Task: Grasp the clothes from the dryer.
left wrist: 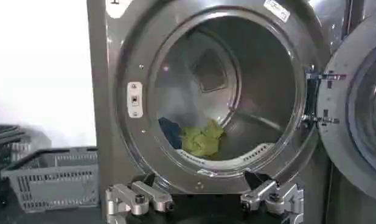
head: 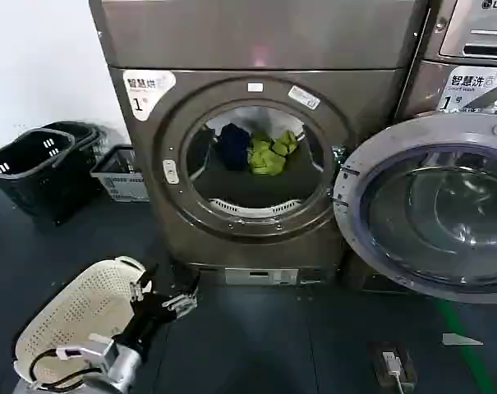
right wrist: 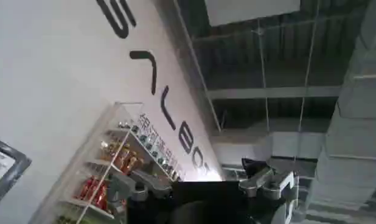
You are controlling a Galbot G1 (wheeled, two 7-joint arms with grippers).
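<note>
Two small garments, lime-green (head: 269,153) and navy (head: 233,145), lie deep in the bronze-grey dryer (head: 256,49); the spread-fingered left gripper (head: 160,295), probably low, might strike the porthole rim.

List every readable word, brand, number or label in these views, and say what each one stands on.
"1", under Chinese characters too small to read: white sticker on the dryer.
"LG": silver machine beside it.
"1" with more Chinese characters: that machine's sticker.
Small labels on the porthole rim: unreadable.
Large dark letters on the wall: cut off, unclear.
</note>
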